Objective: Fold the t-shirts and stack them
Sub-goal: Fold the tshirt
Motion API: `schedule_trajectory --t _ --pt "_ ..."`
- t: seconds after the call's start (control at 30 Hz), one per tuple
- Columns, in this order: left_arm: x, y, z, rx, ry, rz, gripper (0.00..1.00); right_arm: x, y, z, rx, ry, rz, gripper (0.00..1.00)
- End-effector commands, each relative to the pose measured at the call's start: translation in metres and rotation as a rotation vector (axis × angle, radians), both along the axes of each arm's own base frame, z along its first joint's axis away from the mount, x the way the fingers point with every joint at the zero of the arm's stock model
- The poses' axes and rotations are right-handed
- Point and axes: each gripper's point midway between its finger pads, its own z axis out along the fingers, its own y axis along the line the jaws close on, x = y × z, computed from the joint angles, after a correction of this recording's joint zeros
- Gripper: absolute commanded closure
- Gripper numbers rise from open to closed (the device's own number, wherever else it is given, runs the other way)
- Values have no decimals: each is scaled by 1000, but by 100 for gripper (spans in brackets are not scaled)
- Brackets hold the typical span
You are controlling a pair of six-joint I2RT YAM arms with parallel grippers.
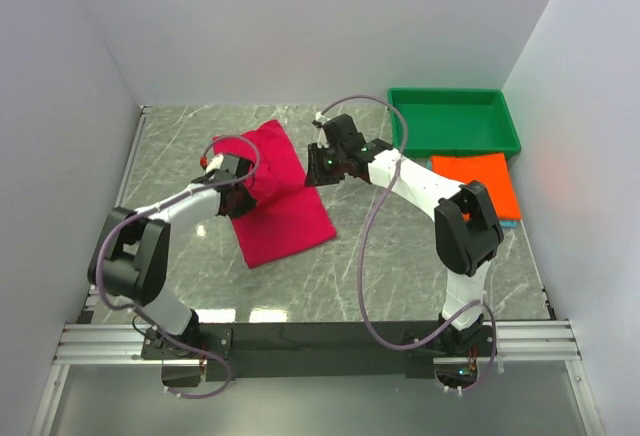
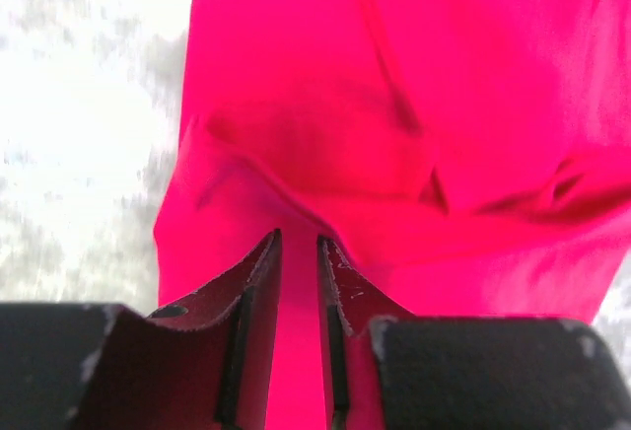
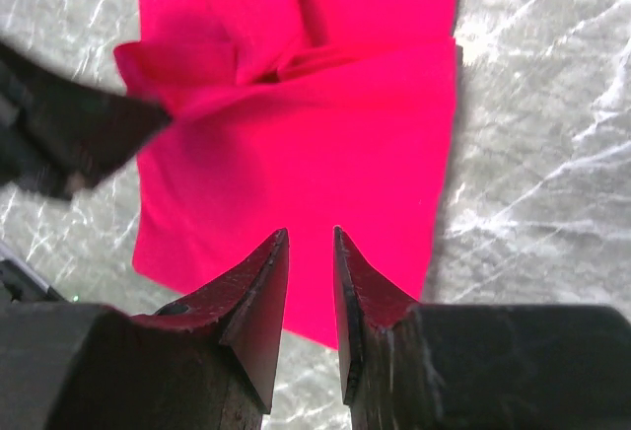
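Lying on the table: the crimson-pink t-shirt (image 1: pixel 285 211), left of the middle of the grey marbled table (image 1: pixel 400 256), set at a slant from far left to near right. It is outside the tray and well apart from it.
Shirt's shape: its far part is doubled over the nearer part, with a raised fold and creases along the overlap. The near part lies flat.
Left gripper (image 2: pixel 296 241): at the shirt's left edge, slightly parted just above the raised fold. The cloth puckers below its fingertips, and only a narrow slit shows between the fingers.
Right gripper (image 3: pixel 311 235): hovers over the shirt's right side. Its fingers are slightly parted with nothing between them, and the cloth lies flat below.
Green plastic tray (image 1: pixel 455 141): in the far right corner of the table. Inside it shows plain green floor and walls.
Orange t-shirt (image 1: pixel 475 181): folded to a square, flat on the table just beside the tray's near wall, outside it.
Teal t-shirt (image 1: pixel 510 220): only a thin teal edge shows under the orange one at its near right side. The rest is hidden.
Stack: orange on top of teal, to the right of the right arm. The crimson-pink one lies apart from it, between the two grippers.
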Motion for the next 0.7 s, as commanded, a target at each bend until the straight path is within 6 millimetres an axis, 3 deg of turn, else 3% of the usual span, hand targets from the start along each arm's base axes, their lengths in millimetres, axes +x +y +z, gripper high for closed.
schedule_trajectory --t 0.0,0.1,0.23,0.3,0.33,0.4,0.43,0.53,0.67 --pt "33 8 18 17 -54 16 74 -3 3 21 56 -57 16 68" --pt "46 23 20 8 -52 85 74 -9 3 17 87 -32 27 68" --pt "53 35 5 -62 -3 126 73 -15 8 11 157 28 52 68" --pt "49 27 6 -102 5 91 73 -18 13 12 196 48 71 67" --pt "52 23 20 -129 -44 77 72 -16 13 14 212 50 72 66" --pt "39 19 23 -172 -62 72 70 -15 20 18 249 54 98 65" --pt "37 17 40 -196 -110 68 69 -13 22 18 258 56 105 65" --pt "26 10 52 -257 -156 53 66 -6 35 19 307 70 140 65" --pt "18 -4 49 -341 -189 24 71 13 51 7 368 103 156 65"
